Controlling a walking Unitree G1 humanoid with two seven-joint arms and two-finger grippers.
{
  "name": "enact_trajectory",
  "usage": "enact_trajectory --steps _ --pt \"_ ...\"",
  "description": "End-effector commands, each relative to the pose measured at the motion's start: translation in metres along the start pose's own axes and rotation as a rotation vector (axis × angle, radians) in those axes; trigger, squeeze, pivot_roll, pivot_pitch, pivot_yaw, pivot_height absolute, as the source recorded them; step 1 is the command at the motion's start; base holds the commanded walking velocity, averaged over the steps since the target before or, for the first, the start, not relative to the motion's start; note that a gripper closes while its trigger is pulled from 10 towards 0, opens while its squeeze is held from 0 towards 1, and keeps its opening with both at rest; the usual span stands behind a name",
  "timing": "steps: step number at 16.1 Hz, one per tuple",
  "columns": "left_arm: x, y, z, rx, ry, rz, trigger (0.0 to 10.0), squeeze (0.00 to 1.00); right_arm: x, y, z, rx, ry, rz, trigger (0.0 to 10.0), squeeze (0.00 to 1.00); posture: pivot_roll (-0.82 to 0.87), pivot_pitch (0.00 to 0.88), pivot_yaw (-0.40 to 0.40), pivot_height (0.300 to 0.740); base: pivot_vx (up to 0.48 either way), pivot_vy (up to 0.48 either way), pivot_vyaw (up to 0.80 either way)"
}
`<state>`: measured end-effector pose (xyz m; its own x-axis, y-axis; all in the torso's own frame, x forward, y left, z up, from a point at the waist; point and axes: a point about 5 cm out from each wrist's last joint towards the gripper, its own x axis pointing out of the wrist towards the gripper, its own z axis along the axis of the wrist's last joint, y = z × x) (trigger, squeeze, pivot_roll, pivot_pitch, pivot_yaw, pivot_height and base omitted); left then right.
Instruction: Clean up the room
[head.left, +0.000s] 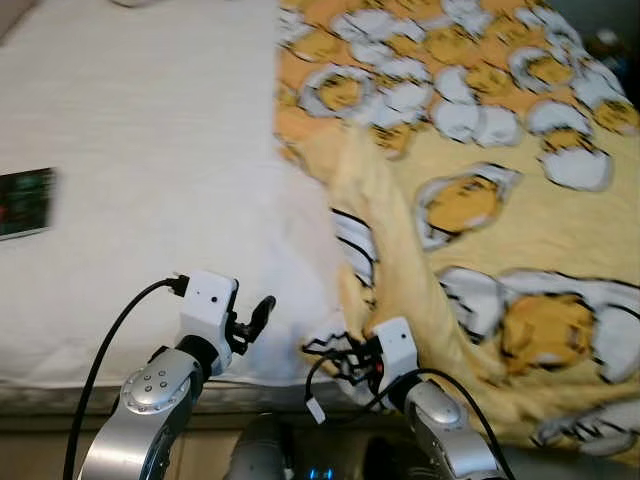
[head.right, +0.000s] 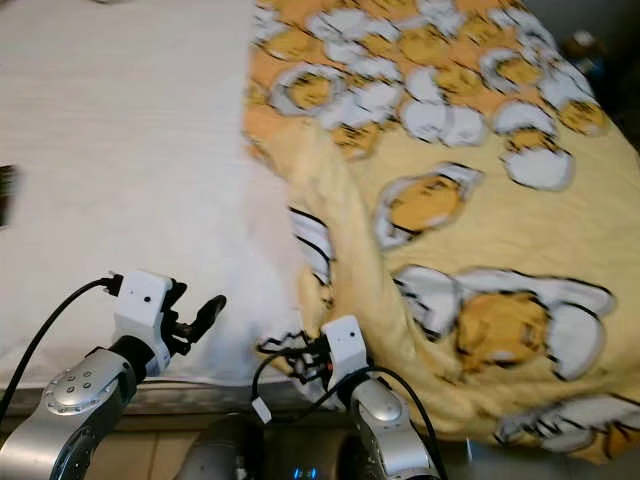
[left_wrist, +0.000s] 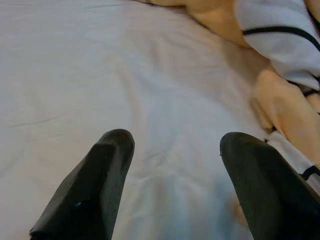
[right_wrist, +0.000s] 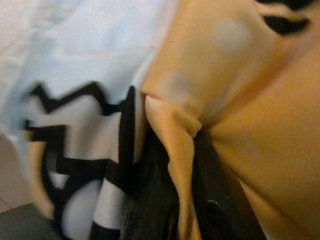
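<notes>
- While the yellow blanket (head.left: 480, 200) is spread over the right side of the bed (head.left: 150, 150), its bunched edge is pinched by the right gripper (right_wrist: 185, 165) near the bed's front edge.
- The left gripper (left_wrist: 175, 185) is held wide apart just above the white sheet.
- A dark book (head.left: 25, 203) is seen at the far left.

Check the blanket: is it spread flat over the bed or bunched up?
Partly bunched. The blanket covers only the bed's right side, its edge heaped in a ridge, leaving the white sheet bare. The right tool pinches that edge.
</notes>
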<state>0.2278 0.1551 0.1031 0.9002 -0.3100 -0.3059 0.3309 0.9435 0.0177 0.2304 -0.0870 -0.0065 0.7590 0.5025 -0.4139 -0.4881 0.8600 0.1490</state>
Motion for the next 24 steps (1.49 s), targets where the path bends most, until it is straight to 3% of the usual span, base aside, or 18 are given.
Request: enact_trajectory --steps 1,6,9,17,20,24 --pt "-0.001 0.003 -0.001 0.004 0.004 0.009 10.0 0.0 0.001 0.011 -0.005 -0.01 0.025 0.057 0.0 0.0 0.13 0.175 0.045 0.724 0.0 0.476 0.0" --pt "0.0 0.003 0.002 -0.002 -0.013 0.018 10.0 0.0 0.001 0.015 -0.007 -0.02 0.049 0.126 0.0 0.0 0.13 0.178 0.046 0.724 0.0 0.278 0.0" --pt "-0.001 0.001 0.001 -0.001 -0.011 0.013 10.0 0.0 -0.009 0.017 -0.032 -0.046 0.186 0.231 0.0 0.0 0.13 0.183 0.045 0.724 0.0 0.0 0.0" --pt "-0.003 -0.002 -0.002 -0.013 0.002 0.003 10.0 0.0 -0.043 0.002 -0.088 -0.094 0.44 0.294 0.0 0.0 0.13 0.189 0.043 0.724 0.0 0.0 0.0" --pt "-0.003 -0.001 -0.002 -0.01 0.003 0.004 10.0 0.0 -0.055 -0.011 -0.108 -0.134 0.516 0.23 0.0 0.0 0.14 0.191 0.044 0.724 0.0 0.0 0.0" --pt "-0.002 -0.001 -0.002 -0.003 0.002 0.003 10.0 0.0 -0.054 -0.016 -0.112 -0.158 0.515 0.138 0.0 0.0 0.14 0.194 0.049 0.724 0.0 0.0 0.0"
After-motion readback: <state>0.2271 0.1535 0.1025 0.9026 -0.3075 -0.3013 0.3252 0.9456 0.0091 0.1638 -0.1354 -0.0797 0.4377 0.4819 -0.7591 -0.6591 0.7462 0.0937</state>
